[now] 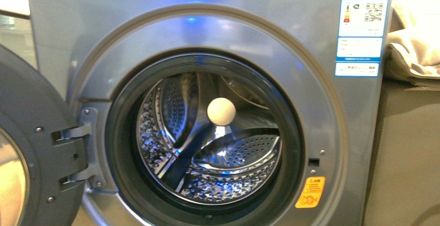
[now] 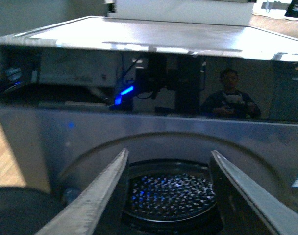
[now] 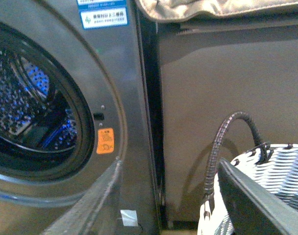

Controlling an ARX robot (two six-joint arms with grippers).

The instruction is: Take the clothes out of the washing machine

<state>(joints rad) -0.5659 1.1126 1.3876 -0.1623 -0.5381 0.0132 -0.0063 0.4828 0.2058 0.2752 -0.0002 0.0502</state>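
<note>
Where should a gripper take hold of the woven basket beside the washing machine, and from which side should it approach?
Probably at the top of the dark handle, approached from above. The handle stands upright as an open arch over the woven basket, so fingers can close around it, while the wall is broad and curved. The open right gripper looks nearest.

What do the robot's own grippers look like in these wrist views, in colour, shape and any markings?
Only the fingers show. The left gripper has two flat, tapering fingers of bare silvery-grey metal. The right gripper has one pale grey finger and one that looks dark grey, likewise long and tapered. No cables, markings or arm links are in view, and the front view shows neither arm.
</note>
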